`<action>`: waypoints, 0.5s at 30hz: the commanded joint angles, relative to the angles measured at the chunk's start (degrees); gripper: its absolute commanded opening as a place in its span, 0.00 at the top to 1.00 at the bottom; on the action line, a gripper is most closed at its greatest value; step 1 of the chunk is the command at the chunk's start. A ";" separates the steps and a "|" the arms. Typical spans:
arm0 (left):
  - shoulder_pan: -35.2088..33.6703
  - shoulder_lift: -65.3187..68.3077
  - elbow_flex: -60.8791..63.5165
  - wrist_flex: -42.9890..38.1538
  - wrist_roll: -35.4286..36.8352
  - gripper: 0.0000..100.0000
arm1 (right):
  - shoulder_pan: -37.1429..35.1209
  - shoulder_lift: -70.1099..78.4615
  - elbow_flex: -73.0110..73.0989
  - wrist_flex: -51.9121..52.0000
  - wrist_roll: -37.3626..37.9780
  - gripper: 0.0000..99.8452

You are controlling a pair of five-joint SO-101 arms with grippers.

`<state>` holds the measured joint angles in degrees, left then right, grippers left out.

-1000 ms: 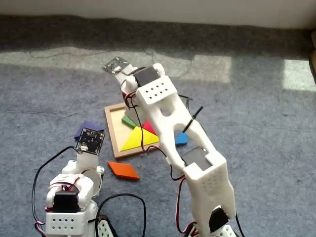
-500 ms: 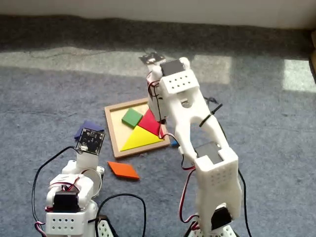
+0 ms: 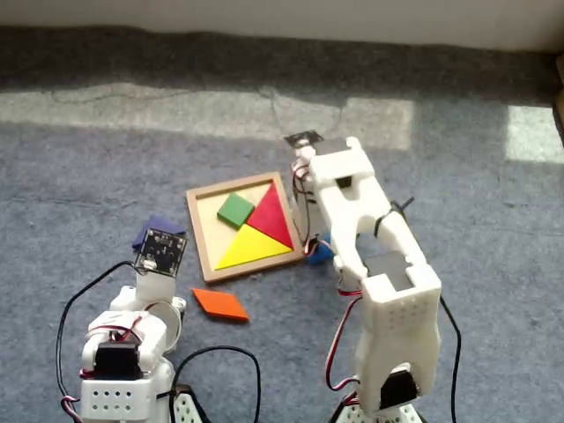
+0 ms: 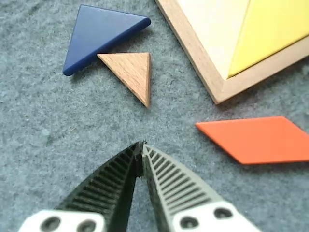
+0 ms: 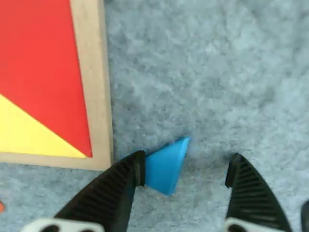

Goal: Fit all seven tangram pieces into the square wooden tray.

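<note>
The square wooden tray (image 3: 201,240) holds a green square (image 3: 235,210), a red triangle (image 3: 274,214) and a yellow triangle (image 3: 247,246). My right gripper (image 5: 186,166) stands open just off the tray's right rim (image 5: 94,72), low over the carpet. A light blue triangle (image 5: 166,164) lies between its fingers, against one fingertip (image 5: 137,166). My left gripper (image 4: 140,147) is shut on nothing, hovering over carpet. Ahead of it lie a dark blue triangle (image 4: 99,34), a plain wooden triangle (image 4: 131,72) and an orange parallelogram (image 4: 256,139).
Grey carpet covers the whole floor. The right arm (image 3: 370,238) reaches along the tray's right side and hides most of the light blue piece (image 3: 322,253). The left arm (image 3: 132,344) stands at the near left, beside the orange parallelogram (image 3: 220,304).
The right arm has swung from over the tray to its right edge, uncovering the green square and red triangle. The left arm has kept still.
</note>
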<state>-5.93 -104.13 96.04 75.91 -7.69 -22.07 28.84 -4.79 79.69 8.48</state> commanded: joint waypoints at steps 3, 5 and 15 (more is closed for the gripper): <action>-0.57 -0.57 1.10 0.53 -0.26 1.00 | -0.13 -0.48 3.21 -3.56 -0.26 0.81; -0.57 -0.57 1.10 0.53 -0.26 1.00 | -1.10 -0.48 4.53 -3.74 -0.09 0.82; -0.48 -0.57 1.10 0.53 -0.26 1.00 | -2.42 -0.84 5.14 -1.98 -0.09 0.82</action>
<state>-5.93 -104.13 96.04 75.91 -7.69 -22.15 27.96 -0.75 76.62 8.40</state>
